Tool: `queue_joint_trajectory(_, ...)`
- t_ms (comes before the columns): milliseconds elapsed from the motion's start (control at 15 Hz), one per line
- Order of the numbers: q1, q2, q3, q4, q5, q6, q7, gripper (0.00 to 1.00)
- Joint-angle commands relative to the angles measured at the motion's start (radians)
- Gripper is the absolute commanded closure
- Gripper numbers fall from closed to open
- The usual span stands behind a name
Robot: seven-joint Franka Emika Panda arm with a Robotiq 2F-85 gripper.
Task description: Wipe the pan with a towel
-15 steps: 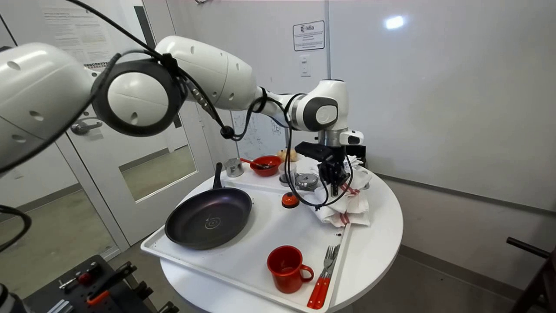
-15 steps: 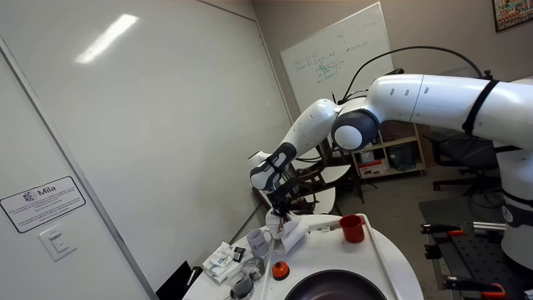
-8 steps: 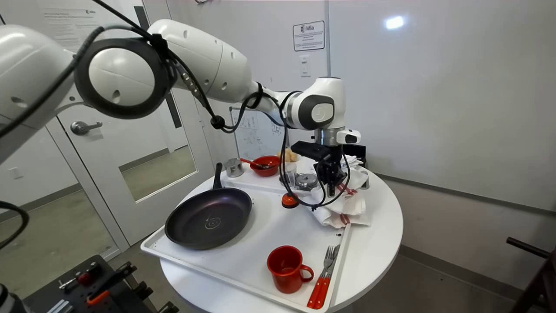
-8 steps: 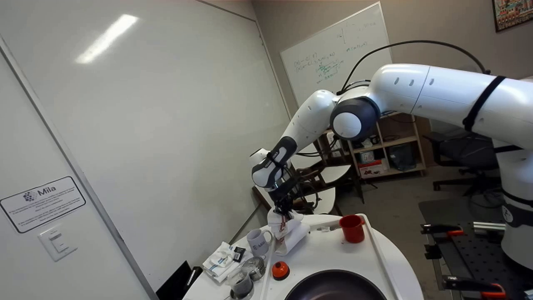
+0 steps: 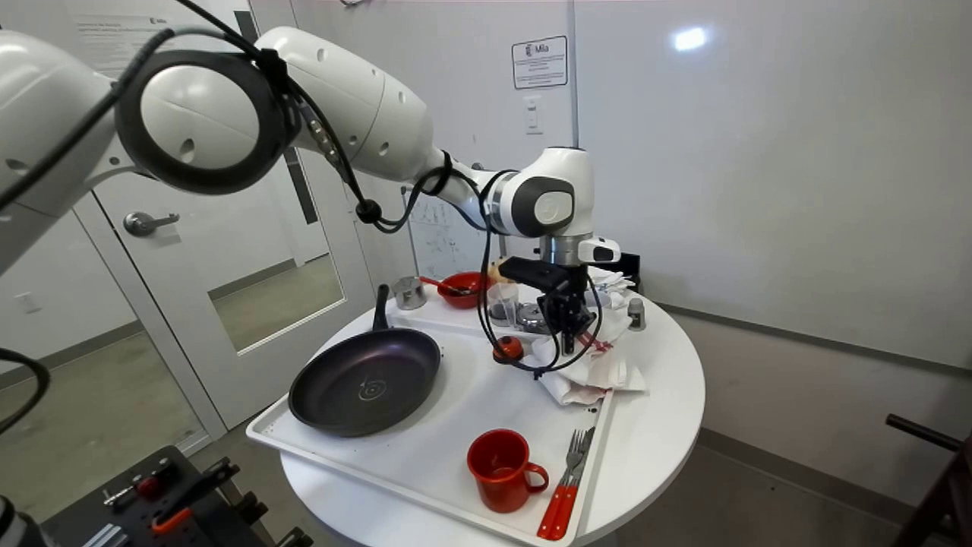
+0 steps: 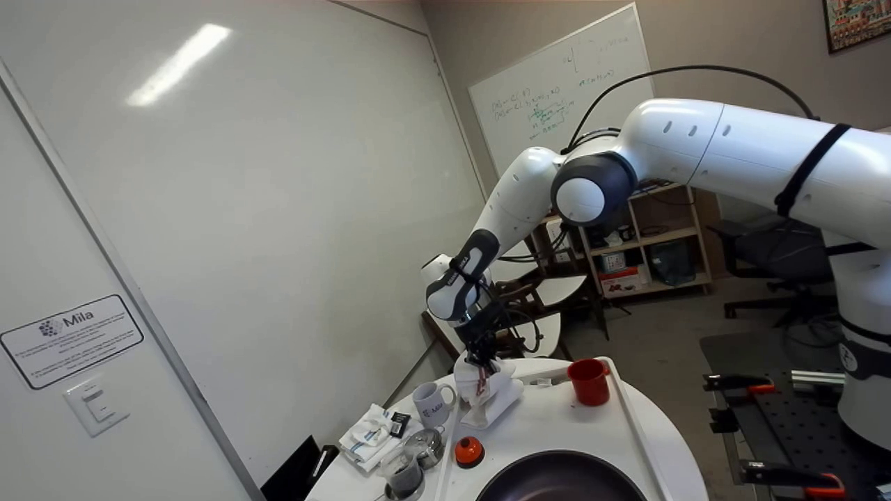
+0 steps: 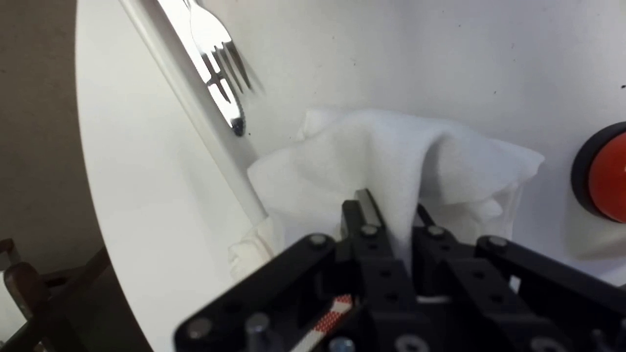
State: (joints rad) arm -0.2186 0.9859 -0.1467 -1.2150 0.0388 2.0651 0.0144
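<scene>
Towel [image 7: 396, 151] pinched, end effector [image 7: 395, 211] nearer pan [image 5: 364, 384]

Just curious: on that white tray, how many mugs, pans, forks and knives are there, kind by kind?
Mugs: 1, red
Pans: 1, dark
Forks: 1, red-handled
Knives: 1, red-handled
Total: 4, all on the tray

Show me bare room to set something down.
Mostly bare: the tray between the pan, the red mug and the towel. Also the table outside the tray, alongside the cutlery. Crowded: past the tray, around the red bowl and metal pot, and at the tray's edge, where the gripper is closed on the towel.
</scene>
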Motion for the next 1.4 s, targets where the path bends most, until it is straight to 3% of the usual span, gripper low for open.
queue_joint_trajectory(0, 0.004, -0.07, 0.009, -0.102, -0.024, 0.029, -0.026, 0.97)
queue_joint_trajectory(467, 0.016, -0.176, 0.005, -0.24, -0.04, 0.107, -0.044, 0.97)
queue_joint_trajectory(733, 0.017, -0.191, 0.009, -0.256, -0.044, 0.1, -0.048, 0.97)
queue_joint_trajectory(800, 0.017, -0.192, 0.01, -0.259, -0.044, 0.097, -0.048, 0.82)
queue_joint_trajectory(1000, 0.017, -0.191, 0.013, -0.267, -0.044, 0.095, -0.049, 0.71)
queue_joint_trajectory(1067, 0.017, -0.19, 0.013, -0.268, -0.044, 0.095, -0.05, 0.72)
queue_joint_trajectory(1133, 0.016, -0.19, 0.014, -0.27, -0.044, 0.095, -0.051, 0.86)
queue_joint_trajectory(1333, 0.015, -0.19, 0.015, -0.272, -0.043, 0.096, -0.053, 1.0)
